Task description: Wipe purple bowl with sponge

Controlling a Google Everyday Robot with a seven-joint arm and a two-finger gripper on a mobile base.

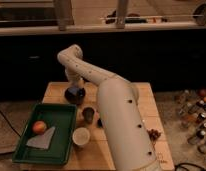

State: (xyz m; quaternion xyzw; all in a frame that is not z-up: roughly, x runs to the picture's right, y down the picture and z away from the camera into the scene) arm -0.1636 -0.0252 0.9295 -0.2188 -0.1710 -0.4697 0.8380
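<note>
The purple bowl (76, 95) sits at the back left of the wooden table (55, 91), dark and glossy. My gripper (73, 85) hangs straight down over the bowl, at or just inside its rim. My white arm reaches to it from the lower right, across the table's middle. A faint grey-blue patch shows at the bowl's left inner side, under the gripper; I cannot tell whether it is the sponge. No sponge shows elsewhere on the table.
A green tray (60, 122) at the front left holds an orange fruit (39, 127) and a flat grey triangular cloth (41, 141). A white cup (81, 136) and a dark cup (89, 114) stand in front of the bowl. Bottles (196, 112) stand off the table's right.
</note>
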